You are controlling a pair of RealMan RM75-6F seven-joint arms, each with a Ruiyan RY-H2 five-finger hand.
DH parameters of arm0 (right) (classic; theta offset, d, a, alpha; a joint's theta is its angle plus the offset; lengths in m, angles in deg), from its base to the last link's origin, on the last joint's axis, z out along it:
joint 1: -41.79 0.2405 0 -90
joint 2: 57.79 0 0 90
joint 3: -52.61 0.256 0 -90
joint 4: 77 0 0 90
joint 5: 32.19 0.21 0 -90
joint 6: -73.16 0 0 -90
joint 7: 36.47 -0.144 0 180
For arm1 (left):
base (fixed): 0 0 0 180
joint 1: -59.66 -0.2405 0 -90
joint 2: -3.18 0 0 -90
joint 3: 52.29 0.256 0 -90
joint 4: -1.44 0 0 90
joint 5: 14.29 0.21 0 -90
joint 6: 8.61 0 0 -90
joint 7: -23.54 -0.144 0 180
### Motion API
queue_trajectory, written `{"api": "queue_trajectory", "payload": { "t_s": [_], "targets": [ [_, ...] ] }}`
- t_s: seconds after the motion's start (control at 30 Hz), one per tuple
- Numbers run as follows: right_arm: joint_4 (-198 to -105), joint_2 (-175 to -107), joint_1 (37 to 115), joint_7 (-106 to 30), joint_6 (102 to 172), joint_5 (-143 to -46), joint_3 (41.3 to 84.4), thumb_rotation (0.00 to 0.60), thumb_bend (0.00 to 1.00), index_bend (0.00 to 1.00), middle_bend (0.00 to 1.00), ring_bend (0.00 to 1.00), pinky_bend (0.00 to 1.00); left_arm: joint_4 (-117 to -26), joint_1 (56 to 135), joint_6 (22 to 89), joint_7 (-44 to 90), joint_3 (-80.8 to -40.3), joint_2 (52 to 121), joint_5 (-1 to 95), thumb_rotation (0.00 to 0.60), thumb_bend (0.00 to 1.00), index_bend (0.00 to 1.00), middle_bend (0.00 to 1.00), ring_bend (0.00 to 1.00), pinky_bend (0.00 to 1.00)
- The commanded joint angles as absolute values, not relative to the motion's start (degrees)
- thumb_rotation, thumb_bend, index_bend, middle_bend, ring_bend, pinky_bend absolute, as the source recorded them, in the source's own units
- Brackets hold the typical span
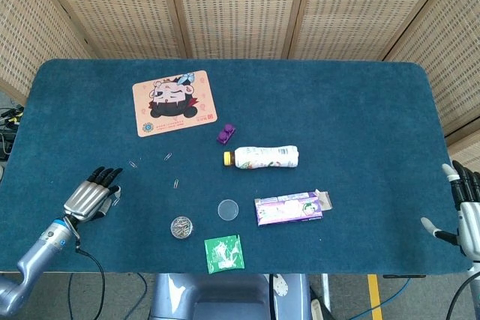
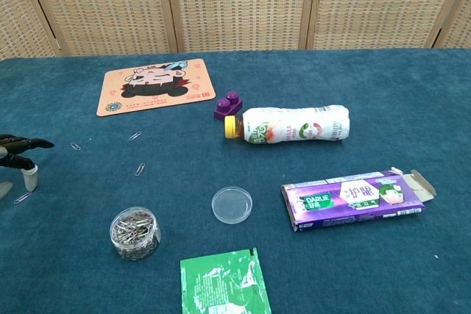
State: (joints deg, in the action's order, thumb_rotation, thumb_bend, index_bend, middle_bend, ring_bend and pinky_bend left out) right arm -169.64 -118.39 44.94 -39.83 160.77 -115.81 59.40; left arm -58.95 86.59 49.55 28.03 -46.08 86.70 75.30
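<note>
My left hand (image 1: 93, 193) lies low over the blue table (image 1: 352, 118) near its front left. Its fingers are stretched out and slightly apart, and it holds nothing. In the chest view the left hand (image 2: 18, 156) shows at the left edge, its thumb just above a loose paperclip (image 2: 22, 197). More paperclips (image 1: 175, 183) lie to its right, along with a small clear jar of paperclips (image 1: 180, 226). My right hand (image 1: 465, 211) hangs at the table's front right corner with its fingers spread and nothing in it.
A clear round lid (image 1: 228, 209), a purple carton (image 1: 291, 208) with an open flap and a green packet (image 1: 224, 253) lie near the front. A drink bottle (image 1: 262, 157) lies on its side by a purple brick (image 1: 224, 133). A cartoon mat (image 1: 175, 102) sits further back.
</note>
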Motion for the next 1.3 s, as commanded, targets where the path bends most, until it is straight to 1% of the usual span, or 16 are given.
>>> {"api": "queue_trajectory", "payload": {
  "t_s": [0.03, 0.37, 0.47, 0.5, 0.57, 0.63, 0.67, 0.73, 0.83, 0.93, 1.3],
  "targets": [
    [-169.6, -118.3, 44.9, -39.9, 160.8, -115.8, 59.4, 0.6, 0.0, 0.0, 0.0, 0.0, 0.0, -59.4, 86.6, 49.5, 27.5, -45.9, 86.6, 75.5, 0.6, 0.66, 0.41, 0.0, 0.0, 0.0],
    [-169.9, -118.2, 44.8, -40.0, 161.1, -116.2, 59.3, 0.6, 0.0, 0.0, 0.0, 0.0, 0.0, -61.8, 85.7, 51.5, 26.4, -44.3, 85.8, 77.7, 0.6, 0.66, 0.41, 0.0, 0.0, 0.0],
    [-169.8, -118.1, 44.8, -40.3, 161.1, -116.0, 59.4, 0.6, 0.0, 0.0, 0.0, 0.0, 0.0, -62.2, 85.2, 54.0, 27.7, -44.5, 85.4, 78.6, 0.6, 0.66, 0.41, 0.0, 0.0, 0.0],
    [-169.8, -118.1, 44.8, -40.5, 161.1, -116.0, 59.4, 0.6, 0.0, 0.0, 0.0, 0.0, 0.0, -61.8, 84.8, 56.5, 29.3, -44.9, 85.3, 79.3, 0.6, 0.66, 0.41, 0.0, 0.0, 0.0],
    [-169.8, -118.1, 44.8, -40.5, 161.1, -116.1, 59.4, 0.6, 0.0, 0.0, 0.0, 0.0, 0.0, -60.3, 84.5, 58.9, 31.3, -45.3, 85.5, 80.1, 0.6, 0.59, 0.39, 0.0, 0.0, 0.0],
    [-169.8, -118.1, 44.7, -40.5, 161.1, -116.2, 59.4, 0.6, 0.0, 0.0, 0.0, 0.0, 0.0, -59.0, 84.4, 59.6, 32.2, -45.5, 85.5, 80.2, 0.6, 0.41, 0.37, 0.0, 0.0, 0.0],
    [-169.8, -118.1, 44.8, -40.5, 161.1, -116.2, 59.3, 0.6, 0.0, 0.0, 0.0, 0.0, 0.0, -58.5, 84.4, 59.5, 32.3, -45.7, 85.5, 79.9, 0.6, 0.34, 0.37, 0.0, 0.0, 0.0],
    [-169.9, -118.1, 44.7, -40.5, 161.2, -116.3, 59.3, 0.6, 0.0, 0.0, 0.0, 0.0, 0.0, -57.6, 84.4, 59.1, 32.6, -46.0, 85.5, 79.3, 0.6, 0.29, 0.39, 0.0, 0.0, 0.0],
    [-170.0, -118.1, 44.7, -40.5, 161.3, -116.4, 59.3, 0.6, 0.0, 0.0, 0.0, 0.0, 0.0, -56.0, 84.4, 57.9, 33.3, -46.4, 85.9, 78.2, 0.6, 0.29, 0.44, 0.0, 0.0, 0.0],
    [-169.9, -118.1, 44.7, -40.5, 161.2, -116.3, 59.3, 0.6, 0.0, 0.0, 0.0, 0.0, 0.0, -53.8, 84.3, 56.3, 34.3, -46.7, 86.9, 77.0, 0.6, 0.29, 0.46, 0.0, 0.0, 0.0],
    [-169.9, -118.3, 45.0, -40.0, 160.7, -116.0, 59.3, 0.6, 0.0, 0.0, 0.0, 0.0, 0.0, -50.7, 84.9, 55.0, 35.8, -47.2, 88.7, 76.6, 0.6, 0.29, 0.47, 0.0, 0.0, 0.0]
  ]
}}
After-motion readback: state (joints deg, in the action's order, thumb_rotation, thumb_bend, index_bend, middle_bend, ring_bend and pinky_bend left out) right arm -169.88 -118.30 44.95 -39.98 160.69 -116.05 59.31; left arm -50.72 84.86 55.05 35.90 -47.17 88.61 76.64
